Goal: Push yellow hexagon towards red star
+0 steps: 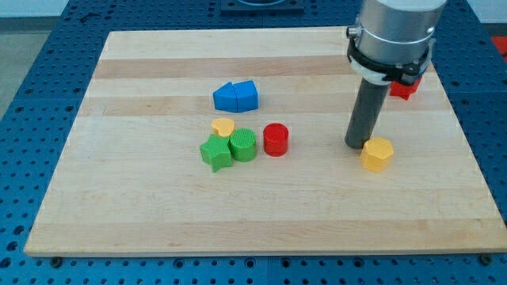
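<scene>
Yellow hexagon (377, 153), flat-topped, just beside my tip (356, 146).

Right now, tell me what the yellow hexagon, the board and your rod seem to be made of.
Yellow hexagon: probably plastic, matte, evenly coloured, with faint ridges. Board: wood, pale joined strips with visible grain and a smooth finish. Rod: dark and dull, metal or plastic, I cannot tell; my tip stands just left of the hexagon.

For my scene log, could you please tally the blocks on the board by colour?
Blue: 2, a pair touching
Yellow: 2, hexagon beside my tip, heart
Green: 2, star, cylinder
Red: 2, cylinder, partly hidden block
Total: 8
</scene>
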Available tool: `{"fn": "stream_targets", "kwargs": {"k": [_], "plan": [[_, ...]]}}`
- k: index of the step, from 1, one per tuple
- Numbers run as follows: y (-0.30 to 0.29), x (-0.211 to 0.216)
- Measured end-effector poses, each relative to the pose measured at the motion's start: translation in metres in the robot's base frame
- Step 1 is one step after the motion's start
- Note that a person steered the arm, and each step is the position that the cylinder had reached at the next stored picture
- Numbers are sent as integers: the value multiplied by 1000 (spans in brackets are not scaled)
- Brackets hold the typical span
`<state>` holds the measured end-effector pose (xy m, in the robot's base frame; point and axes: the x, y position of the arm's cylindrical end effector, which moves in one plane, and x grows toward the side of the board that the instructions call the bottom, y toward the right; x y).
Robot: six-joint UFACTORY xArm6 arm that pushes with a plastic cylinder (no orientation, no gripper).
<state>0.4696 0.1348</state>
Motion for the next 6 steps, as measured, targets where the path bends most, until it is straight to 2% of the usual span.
{"fn": "stream_targets", "kwargs": {"k": [2,3,4,5,6], "plan": [[-63,109],[-82,117],[-78,120],[-35,80],[-23,74]]}}
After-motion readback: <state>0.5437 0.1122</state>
